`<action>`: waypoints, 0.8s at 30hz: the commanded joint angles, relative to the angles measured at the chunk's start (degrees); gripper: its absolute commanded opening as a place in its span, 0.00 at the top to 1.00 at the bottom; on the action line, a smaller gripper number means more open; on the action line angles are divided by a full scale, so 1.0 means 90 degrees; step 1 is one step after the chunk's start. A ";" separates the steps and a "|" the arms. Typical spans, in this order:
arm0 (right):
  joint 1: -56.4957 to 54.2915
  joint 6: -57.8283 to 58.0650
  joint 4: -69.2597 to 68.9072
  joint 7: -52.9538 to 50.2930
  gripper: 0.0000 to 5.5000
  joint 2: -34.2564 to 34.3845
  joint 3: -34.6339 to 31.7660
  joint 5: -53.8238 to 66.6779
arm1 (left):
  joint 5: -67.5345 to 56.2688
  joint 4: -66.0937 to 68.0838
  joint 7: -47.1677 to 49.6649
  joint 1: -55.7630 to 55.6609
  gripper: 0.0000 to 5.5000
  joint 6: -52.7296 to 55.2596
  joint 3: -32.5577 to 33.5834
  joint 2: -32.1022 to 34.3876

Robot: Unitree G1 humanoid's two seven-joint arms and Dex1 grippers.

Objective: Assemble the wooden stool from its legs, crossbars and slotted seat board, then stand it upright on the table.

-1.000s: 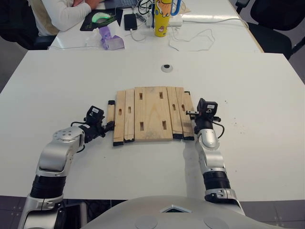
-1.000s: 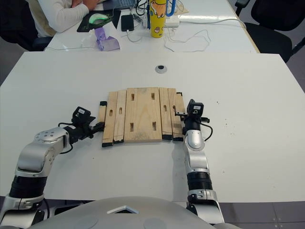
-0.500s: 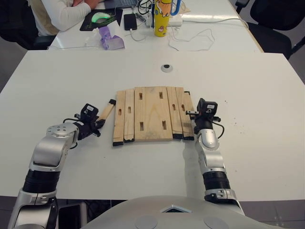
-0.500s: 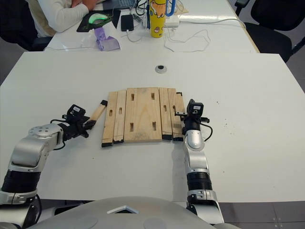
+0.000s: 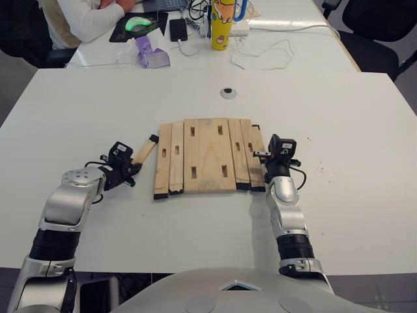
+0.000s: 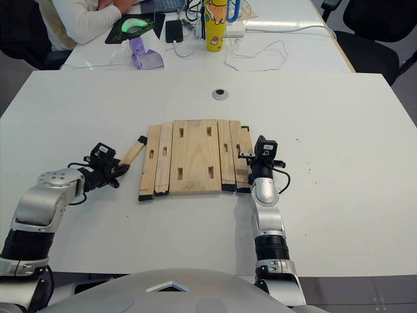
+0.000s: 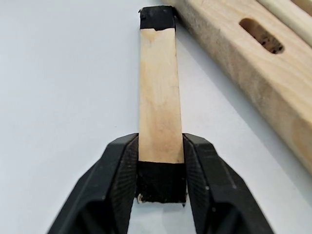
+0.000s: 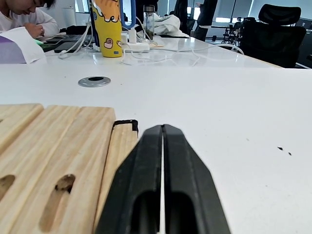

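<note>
Left end effector [image 7: 161, 161] clamps the black-tipped end of a thin crossbar [image 7: 158, 87]. Legs [image 5: 163, 160] and slotted seat board [image 5: 209, 154] lie flat on the counter [image 5: 339, 130] between it and the closed, empty right end effector [image 8: 162, 134]. Nothing is joined yet, and assembly looks barely begun.

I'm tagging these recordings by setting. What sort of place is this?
Likely an office or lab workroom: black office chairs, and a back desk holding cables, a phone and a yellow bottle.
</note>
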 commanded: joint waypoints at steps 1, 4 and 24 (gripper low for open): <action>-0.0106 0.0061 -0.0096 -0.0006 1.00 -0.0025 0.0006 -0.0004 | -0.0015 -0.0055 0.0249 -0.0413 0.75 -0.0329 0.0351 -0.0229; -0.0263 0.0240 -0.0385 0.0233 1.00 -0.0048 -0.0045 0.0273 | 0.0070 -0.0146 0.0263 -0.0515 0.75 -0.1017 0.0402 -0.0283; -0.0625 0.5464 -0.3212 0.0850 0.53 0.0437 -0.0491 0.8337 | -0.1375 -0.1850 -0.1015 -0.0287 0.75 -0.1738 -0.0120 -0.0769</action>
